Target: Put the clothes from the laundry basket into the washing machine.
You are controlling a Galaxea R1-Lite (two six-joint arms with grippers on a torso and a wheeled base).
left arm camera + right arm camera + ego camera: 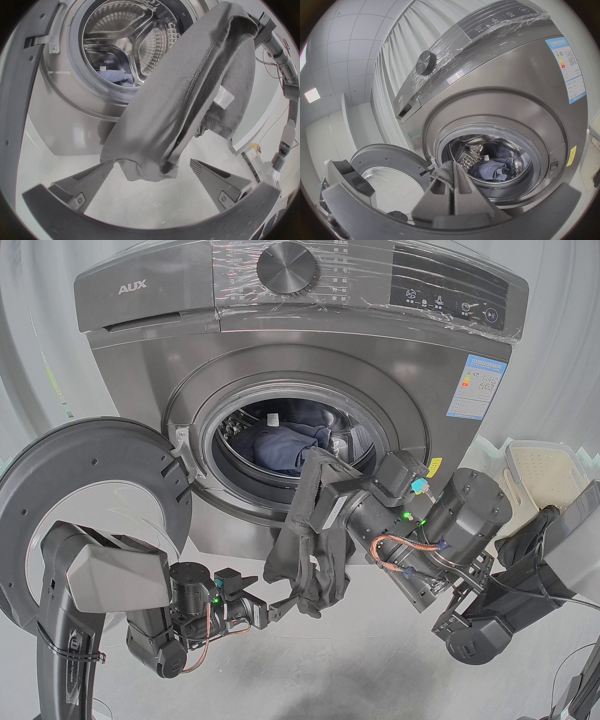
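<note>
**Head view.** The right gripper held the garment by its upper end at the lip of the drum, where blue clothes already lay. The garment's long axis ran near vertical, with its free end pointing floorward near the left gripper.

**Left wrist view.** The left fingers stood wide apart, gripping nothing. The hem hung between them.

**Right wrist view.** The right fingers were pressed together on a fold of cloth.

**Judgement.** The loading step was in hand. The next move called for closing the left gripper on the trailing end and lifting it over the lip.
</note>
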